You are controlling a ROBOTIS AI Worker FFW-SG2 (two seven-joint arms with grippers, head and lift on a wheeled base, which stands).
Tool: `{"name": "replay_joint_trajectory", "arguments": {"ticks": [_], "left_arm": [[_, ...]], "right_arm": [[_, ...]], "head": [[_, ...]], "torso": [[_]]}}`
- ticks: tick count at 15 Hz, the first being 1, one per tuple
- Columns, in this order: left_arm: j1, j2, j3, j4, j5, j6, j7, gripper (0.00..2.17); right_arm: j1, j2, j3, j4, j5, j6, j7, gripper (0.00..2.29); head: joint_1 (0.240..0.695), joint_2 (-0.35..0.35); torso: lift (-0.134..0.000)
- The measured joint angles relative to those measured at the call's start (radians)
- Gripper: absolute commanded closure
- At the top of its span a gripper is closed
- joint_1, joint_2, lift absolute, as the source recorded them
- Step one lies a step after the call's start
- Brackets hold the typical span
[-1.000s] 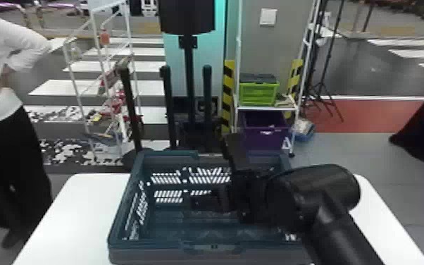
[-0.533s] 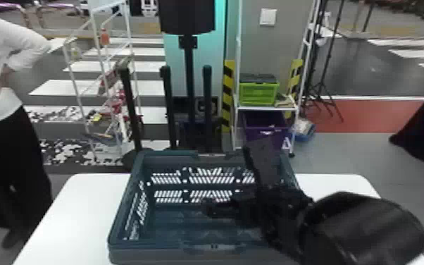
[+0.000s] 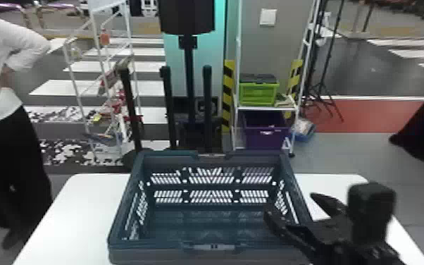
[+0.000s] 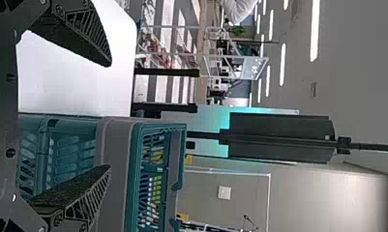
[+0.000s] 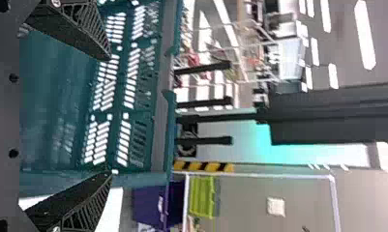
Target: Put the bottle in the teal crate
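The crate point(image 3: 151, 255) sits on the table point(image 3: 84, 204), a shelf point(image 3: 266, 109) behind.

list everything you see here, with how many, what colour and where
teal crate: 1, dark teal, on the table
table: 1, white, under the teal crate
green box: 1, green with a dark lid, on the shelf unit behind
purple bin: 1, purple, below the green box
shelf unit: 1, white, beyond the table
wire rack: 1, white, back left, holding mixed small items
posts: 3, black, standing behind the crate
striped strips: 2, yellow and black, beside the shelf unit
wall plate: 1, white, on the grey wall
right gripper: 1, black, open, at the crate's right side
left gripper: 1, black, open, facing the crate and table
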Motion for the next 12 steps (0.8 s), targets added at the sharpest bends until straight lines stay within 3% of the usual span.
{"name": "replay_joint_trajectory", "arguments": {"ticks": [6,12], "left_arm": [[-0.014,0.001,-0.007,0.007,0.001,0.005,0.000,0.13],[-0.022,0.000,-0.008,0.015,0.006,0.003,0.001,0.13]], "right_arm": [[0.312,0.000,-0.070,0.040,0.000,-0.458,0.002,0.04],[0.469,0.008,-0.078,0.140,0.001,-0.732,0.002,0.05]], "head": [[0.499,0.000],[0.499,0.000]], "torso": [[0.000],[0.000]]}}
